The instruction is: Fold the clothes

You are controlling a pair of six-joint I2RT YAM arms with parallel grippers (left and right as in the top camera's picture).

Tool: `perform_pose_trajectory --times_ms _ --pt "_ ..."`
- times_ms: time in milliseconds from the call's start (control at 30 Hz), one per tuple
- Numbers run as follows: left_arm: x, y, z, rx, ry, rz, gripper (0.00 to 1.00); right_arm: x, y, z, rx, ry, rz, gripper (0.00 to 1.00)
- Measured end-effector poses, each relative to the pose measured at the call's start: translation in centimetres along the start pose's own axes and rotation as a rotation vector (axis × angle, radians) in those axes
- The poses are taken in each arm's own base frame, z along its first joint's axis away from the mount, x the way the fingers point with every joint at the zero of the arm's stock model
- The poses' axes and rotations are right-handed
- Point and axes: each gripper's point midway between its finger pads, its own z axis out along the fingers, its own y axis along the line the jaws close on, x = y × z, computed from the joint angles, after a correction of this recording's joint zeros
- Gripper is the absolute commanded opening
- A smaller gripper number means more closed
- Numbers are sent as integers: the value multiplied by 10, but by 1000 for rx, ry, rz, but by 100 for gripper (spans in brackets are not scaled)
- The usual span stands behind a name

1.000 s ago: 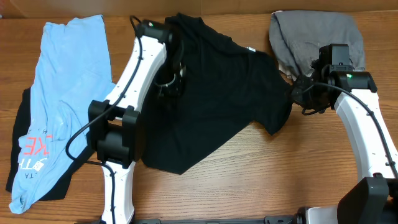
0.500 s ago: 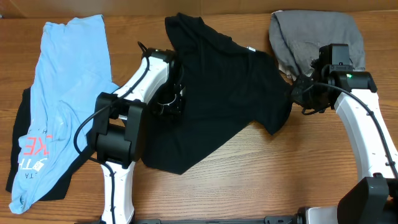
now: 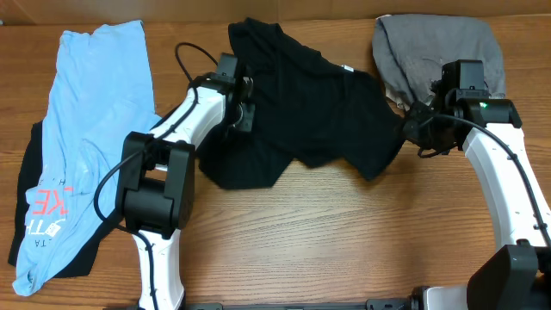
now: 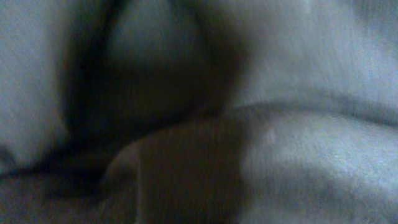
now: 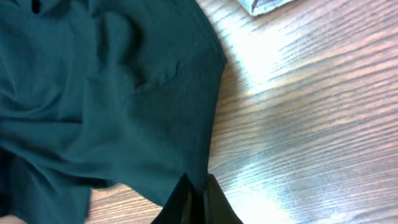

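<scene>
Two arms reach onto the black shirt (image 3: 318, 112), which lies across the middle of the desk (image 3: 344, 250), between a light blue shirt (image 3: 95, 112) and a grey garment (image 3: 439, 47). Compared with a second ago, its lower hem no longer spreads toward the near edge but is drawn up into a shorter, bunched shape. The left arm has swung its wrist to the shirt's left side. We see the left claw (image 3: 244, 116) buried in dark cloth. Its wrist view shows only blurred fabric, but its jaws are shut. The right arm has not shifted. Bent at the elbow, the right claw (image 3: 411, 129) pinches the shirt's right sleeve edge, fingers (image 5: 214, 208) pressed together.
</scene>
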Motion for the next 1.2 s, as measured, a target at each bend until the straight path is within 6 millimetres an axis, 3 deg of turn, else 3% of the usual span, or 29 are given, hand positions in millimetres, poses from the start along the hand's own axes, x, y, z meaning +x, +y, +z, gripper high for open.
perform_pose_trajectory --times_ms 100,233,300,367,433,500,567,633,800,967,1200 --pt "-16 9 3 -18 -63 10 4 -1 1 0 -3 -5 -1 4" --pt "-2 16 -5 -52 52 12 4 -1 0 0 -2 -4 0 4" --pt "13 16 -21 -60 166 10 7 -1 1 0 -3 -6 -1 4" --pt "26 14 -45 -56 270 11 17 -1 1 0 -3 -5 -1 4" --pt "27 8 -73 -28 320 16 30 -1 1 0 -3 -5 -1 4" --pt "24 0 -95 9 328 17 37 -1 1 0 -3 -6 -1 4" --pt "29 -9 -108 38 356 37 40 -2 1 0 -3 -7 -1 4" --pt "47 -17 -114 50 431 70 44 -2 1 0 -3 -7 -2 4" --pt "83 -50 -103 52 544 182 58 -2 1 0 -4 -10 -1 4" --pt "121 -75 -81 39 629 280 62 -2 1 0 -5 -9 -1 4" --pt "148 -73 -45 7 639 350 61 -2 1 0 -4 -9 -6 4"
